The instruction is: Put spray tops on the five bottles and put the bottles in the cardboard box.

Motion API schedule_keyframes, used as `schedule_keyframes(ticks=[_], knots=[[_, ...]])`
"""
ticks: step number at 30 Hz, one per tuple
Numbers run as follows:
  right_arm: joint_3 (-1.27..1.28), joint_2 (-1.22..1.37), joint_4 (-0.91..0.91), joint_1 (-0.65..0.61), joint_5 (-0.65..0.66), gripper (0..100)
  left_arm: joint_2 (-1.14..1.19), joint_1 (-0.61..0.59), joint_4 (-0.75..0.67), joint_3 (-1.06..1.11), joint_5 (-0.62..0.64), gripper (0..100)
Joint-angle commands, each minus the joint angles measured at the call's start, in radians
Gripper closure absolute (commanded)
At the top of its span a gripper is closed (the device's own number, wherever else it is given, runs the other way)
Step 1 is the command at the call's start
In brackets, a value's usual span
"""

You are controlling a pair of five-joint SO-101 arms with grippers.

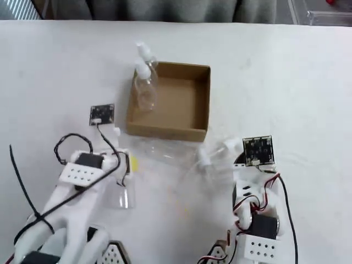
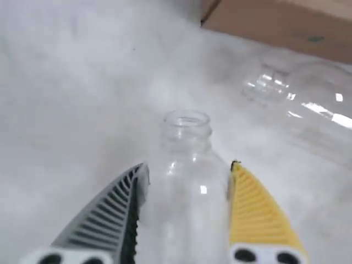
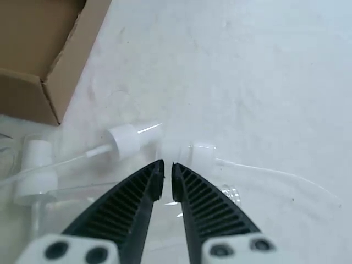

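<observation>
While ribbed left gripper (image 2: 189,166) clamps a clear open-necked bottle (image 2: 187,135), right gripper (image 3: 167,164) hangs closed.

- Your left end effector (image 2: 188,165) pairs a grey finger (image 2: 104,220) with a yellow finger (image 2: 258,214). Both are ribbed in fine ridges and sit on white bases.
- The open-necked bottle (image 2: 187,190) between them is clear and colourless.
- Your right end effector (image 3: 166,166) has two black ribbed fingers (image 3: 209,209), also on white bases.
- The spray tops (image 3: 127,140) near it are white, with thin clear tubes.
- The cardboard box (image 1: 165,131) is plain brown inside and out.
- The boxed bottles (image 1: 146,93) are clear, with white tops.
- The bench (image 1: 297,82) is plain white.
- Your left arm (image 1: 71,206) is white with black cables (image 1: 22,190); your right arm (image 1: 256,245) is white with red and black wires (image 1: 263,192).
</observation>
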Motion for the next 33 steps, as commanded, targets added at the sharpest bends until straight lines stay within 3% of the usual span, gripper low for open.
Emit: schedule_keyframes(ticks=[1, 6, 8, 18, 33], knots=[[0.009, -0.001, -0.018, 0.012, 0.012, 98.4, 0.073, -0.008, 0.074, -0.114, -0.012, 90], [0.009, -0.001, -0.018, 0.012, 0.012, 98.4, 0.147, -0.015, 0.249, -0.221, -0.012, 59], [0.009, -0.001, -0.018, 0.012, 0.012, 98.4, 0.156, -0.015, 0.296, -0.247, -0.012, 54], [0.009, -0.001, -0.019, 0.012, 0.012, 98.4, 0.157, -0.007, 0.347, -0.273, -0.012, 68], [0.009, -0.001, -0.018, 0.012, 0.012, 98.4, 0.174, 0.104, 0.311, -0.281, 0.054, 68]])
